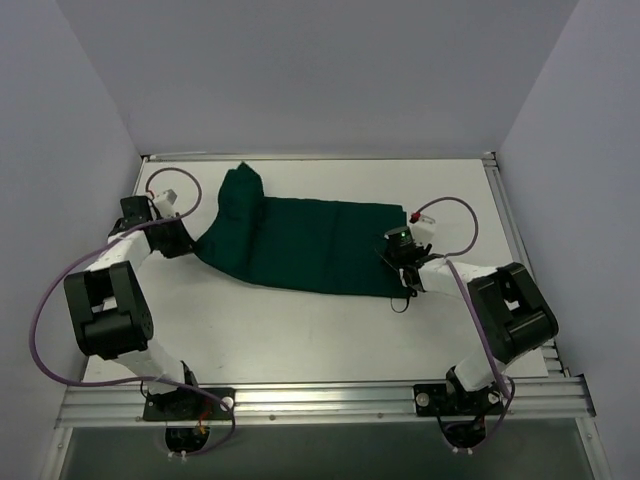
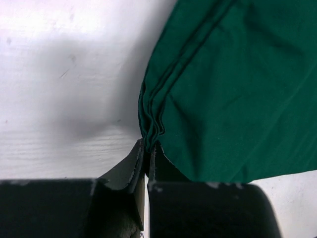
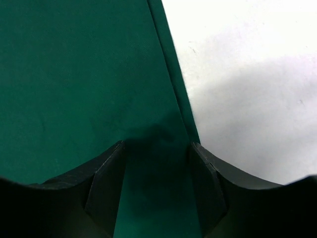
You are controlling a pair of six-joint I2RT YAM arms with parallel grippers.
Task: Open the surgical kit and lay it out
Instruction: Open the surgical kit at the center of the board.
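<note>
Green cloth, dark and matte, lies spread across the middle of the white desk, running from the left arm toward the right arm. Its right part lies flat and ends in a straight hem. Its far-left corner is bunched into a raised fold that reaches toward the back of the desk.

The left jaws are pressed together on the cloth's left edge. In the left wrist view, several pleated layers of fabric gather to a narrow point that goes in between the two dark fingers, with no gap on either side.

The right jaws stand well apart, low over the cloth's right end. In the right wrist view their fingers are both over the cloth, the hemmed edge running up from the right finger's tip, and they have hold of nothing. Bare white desk shows just to the right of that hem.

A purple cable loops out beside the left arm.
</note>
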